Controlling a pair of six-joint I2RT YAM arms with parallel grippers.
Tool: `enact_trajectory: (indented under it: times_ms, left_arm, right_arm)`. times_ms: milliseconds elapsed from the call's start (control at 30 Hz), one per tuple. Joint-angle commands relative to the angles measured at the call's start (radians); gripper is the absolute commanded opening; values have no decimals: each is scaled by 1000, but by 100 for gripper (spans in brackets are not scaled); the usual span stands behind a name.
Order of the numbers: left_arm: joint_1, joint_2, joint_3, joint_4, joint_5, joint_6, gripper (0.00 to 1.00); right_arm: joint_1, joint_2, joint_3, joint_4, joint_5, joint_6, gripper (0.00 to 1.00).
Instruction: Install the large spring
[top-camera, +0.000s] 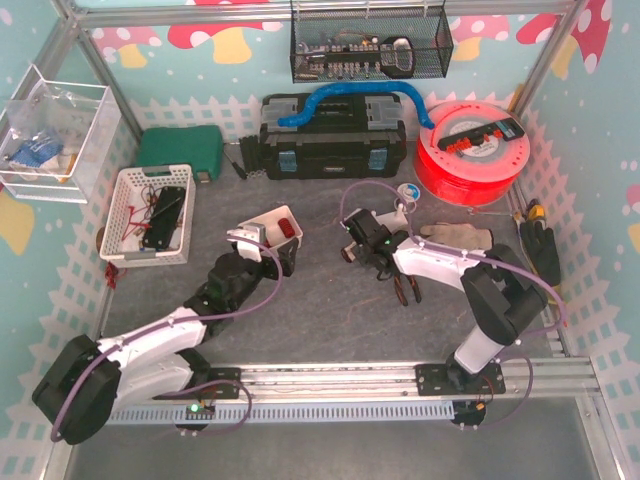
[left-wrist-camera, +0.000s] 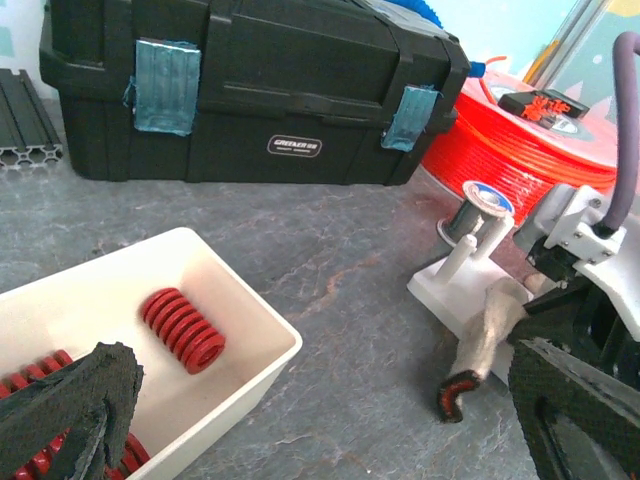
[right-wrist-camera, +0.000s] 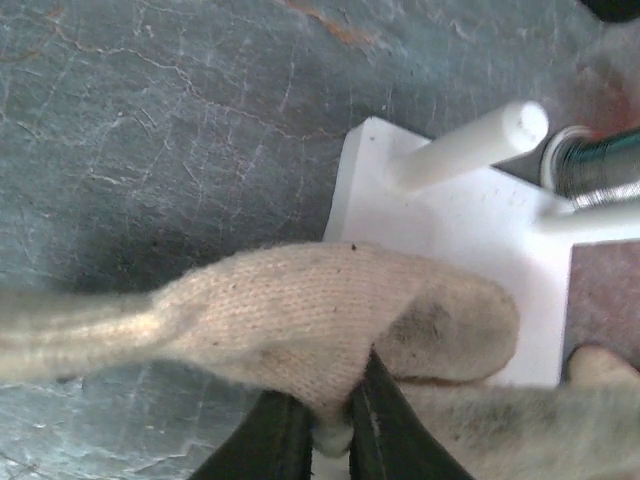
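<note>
Right gripper (right-wrist-camera: 330, 425) is pinching the knit fabric of a white glove (right-wrist-camera: 320, 320). Its jaws are almost together, with only a thin fold of cloth between the two dark fingers (right-wrist-camera: 272, 440). It is holding nothing else. The glove is draping over the near edge of a white peg base (right-wrist-camera: 450, 215), right of centre on the table.

Left gripper (left-wrist-camera: 325, 375) is hanging wide open and gripping nothing. One finger is sitting over the near end of a white bin (left-wrist-camera: 235, 395), the other far out to the right over bare table (left-wrist-camera: 350, 250). I can't tell whether the finger over the bin is touching the springs under it.

Large spring (left-wrist-camera: 182, 330), red, is lying on its side on the bin floor and is not on any peg. The bin is sitting left of centre, just beside the left gripper.

Counts:
- Red springs in the bin: one fully showing. At least two more are poking out from behind the left finger; exact total unclear.
- Pegs on the base: two showing. Both pegs are bare, and a small metal spool (left-wrist-camera: 480, 205) is standing behind the base.
- Gloves: one for sure.
- Black toolbox (left-wrist-camera: 250, 90): one, at the far side.
- Red filament reel (left-wrist-camera: 530, 140): one, far right.
</note>
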Motion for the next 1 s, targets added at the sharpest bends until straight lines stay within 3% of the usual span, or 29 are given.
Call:
enact_trajectory:
  times_ms: [0, 67, 333, 500, 700, 967]
  left_arm:
    - [-8, 15, 32, 14, 7, -1, 99]
    - [-8, 24, 39, 11, 16, -1, 99]
    - [-8, 16, 33, 11, 3, 8, 99]
    - [-8, 17, 33, 16, 17, 6, 99]
    - [-8, 10, 29, 16, 14, 6, 99]
    - [-8, -8, 26, 16, 10, 8, 99]
  right_arm:
    - [6, -54, 15, 29, 47, 2, 7]
    - [6, -95, 15, 45, 44, 8, 0]
    - [6, -277, 29, 152, 96, 1, 0]
    - [-13, -288, 71, 313, 168, -65, 0]
    - [-99, -140, 188, 479, 126, -82, 0]
    - [-136, 144, 345, 510, 58, -61, 0]
